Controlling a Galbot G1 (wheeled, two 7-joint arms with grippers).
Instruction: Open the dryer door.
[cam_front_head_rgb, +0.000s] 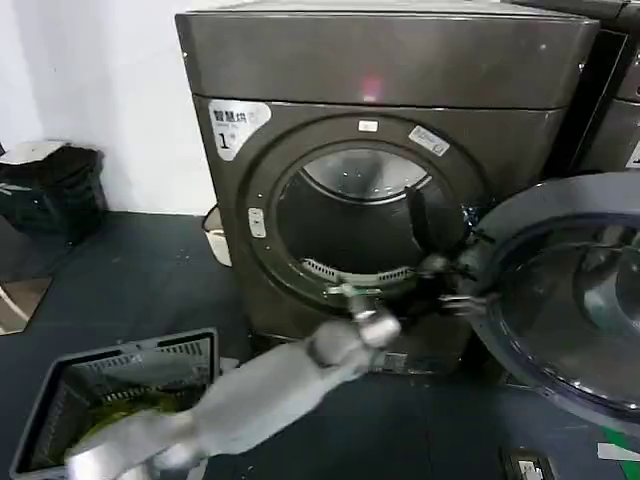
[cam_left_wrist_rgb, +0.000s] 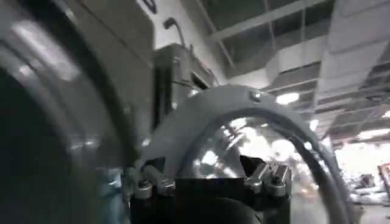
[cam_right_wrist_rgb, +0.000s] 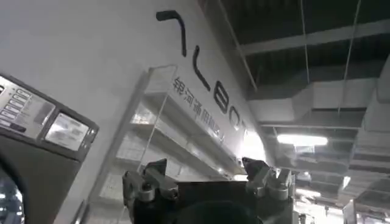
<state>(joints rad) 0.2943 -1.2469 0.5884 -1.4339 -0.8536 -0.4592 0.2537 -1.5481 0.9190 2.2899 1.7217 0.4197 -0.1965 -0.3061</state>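
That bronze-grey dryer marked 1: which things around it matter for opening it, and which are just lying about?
Job:
round chrome-ringed dark-glass dryer door, swung open
left gripper, at the door's edge
bronze-grey dryer

Lying about:
grey laundry basket
black bin

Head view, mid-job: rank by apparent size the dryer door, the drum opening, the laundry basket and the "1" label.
1. Dryer door, swung open, cut off by the frame edge.
2. Drum opening.
3. Laundry basket, partly cropped and nearer the camera, so second versus third is unsure.
4. "1" label.
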